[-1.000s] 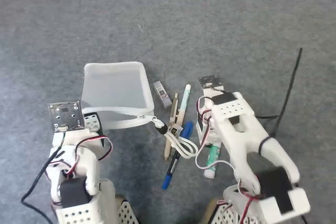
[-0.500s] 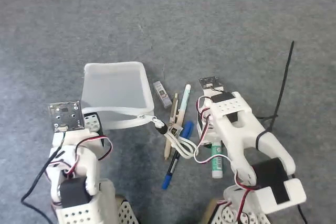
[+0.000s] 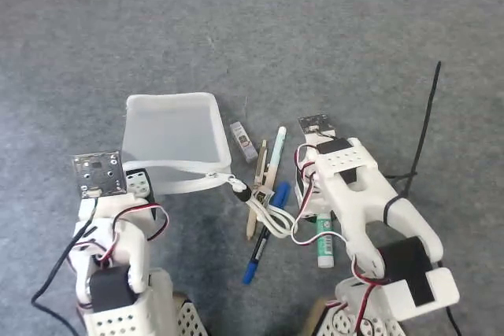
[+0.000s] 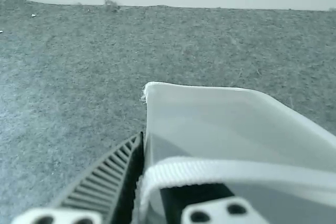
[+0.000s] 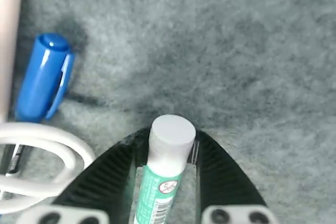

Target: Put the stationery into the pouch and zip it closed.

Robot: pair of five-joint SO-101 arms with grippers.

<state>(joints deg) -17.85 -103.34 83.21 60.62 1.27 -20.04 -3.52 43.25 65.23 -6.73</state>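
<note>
- The glue stick [image 5: 167,156] is a light, rigid, smooth plastic tube. It will likely roll or slip, so grip it mid-barrel, below the cap.
- It lies on the table [image 3: 394,76] beside the blue pen [image 5: 44,77], between the jaws of the right gripper [image 5: 169,137], which are closed narrowly on its barrel.
- The left gripper [image 4: 157,182] has its jaws clamped on the pouch [image 4: 226,124] rim, well apart from the stick.

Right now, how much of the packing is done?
Nothing looks to be inside the pouch yet; it lies open, its rim between the left arm's jaws. In hand: the right arm's jaws are shut on the glue stick. Left: the blue pen, the wooden pencil, the rest beside them, then zipping.
</note>
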